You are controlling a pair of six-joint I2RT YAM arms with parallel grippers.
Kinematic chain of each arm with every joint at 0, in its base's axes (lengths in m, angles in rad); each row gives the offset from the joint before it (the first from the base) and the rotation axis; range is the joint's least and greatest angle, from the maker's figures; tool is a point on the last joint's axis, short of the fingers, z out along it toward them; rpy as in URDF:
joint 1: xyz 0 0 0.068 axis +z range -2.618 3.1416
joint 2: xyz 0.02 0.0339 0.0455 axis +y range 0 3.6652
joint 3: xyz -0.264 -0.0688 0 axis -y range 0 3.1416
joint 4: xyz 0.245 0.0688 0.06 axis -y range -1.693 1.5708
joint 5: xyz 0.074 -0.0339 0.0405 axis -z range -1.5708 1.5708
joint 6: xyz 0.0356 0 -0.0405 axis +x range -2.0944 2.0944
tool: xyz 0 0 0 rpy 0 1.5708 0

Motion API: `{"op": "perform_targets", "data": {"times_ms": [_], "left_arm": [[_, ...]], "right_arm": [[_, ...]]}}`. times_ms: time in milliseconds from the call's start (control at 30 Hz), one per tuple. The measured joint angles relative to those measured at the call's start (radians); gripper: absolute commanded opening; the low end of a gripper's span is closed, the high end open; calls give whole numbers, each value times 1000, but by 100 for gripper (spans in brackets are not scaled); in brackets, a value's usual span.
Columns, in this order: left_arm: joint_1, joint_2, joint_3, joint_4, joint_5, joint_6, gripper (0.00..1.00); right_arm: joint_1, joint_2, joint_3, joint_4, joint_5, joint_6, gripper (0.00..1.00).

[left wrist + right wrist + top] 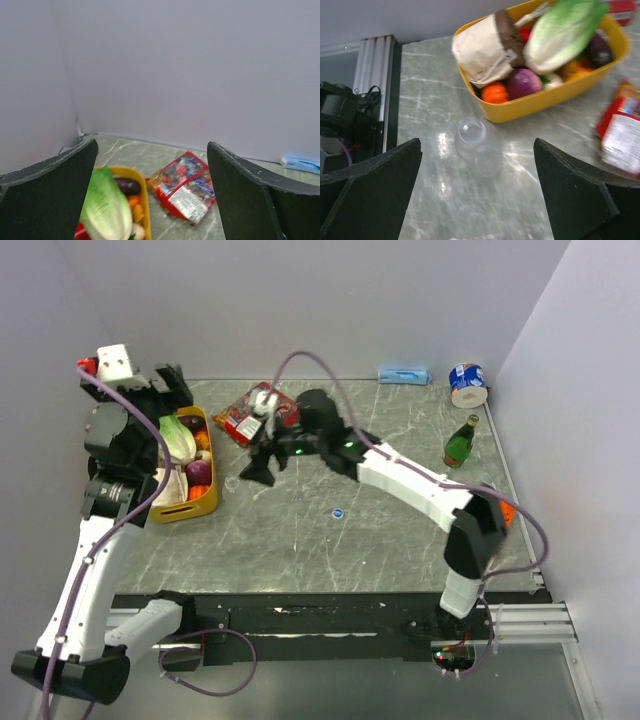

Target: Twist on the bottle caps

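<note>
though near basket wall [540, 102], bottle [477, 147] apart

Yellow basket [186, 512] holds vegetables [178, 438]; red packet [235, 421] nearby.

Plain pale lilac walls [330, 300] fill the top and sides of the frame; a grey marbled table [400, 530] sits centre, an aluminium rail [530, 620] at lower right.
</note>
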Motion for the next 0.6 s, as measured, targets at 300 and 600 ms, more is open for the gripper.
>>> {"op": "perform_targets", "data": {"times_ms": [300, 600], "left_arm": [[54, -82, -45, -62, 9, -29, 96], [90, -90, -39, -109, 48, -79, 96]], "right_arm": [[88, 187, 125, 8, 39, 1, 98], [128, 268, 137, 22, 122, 59, 77]]}}
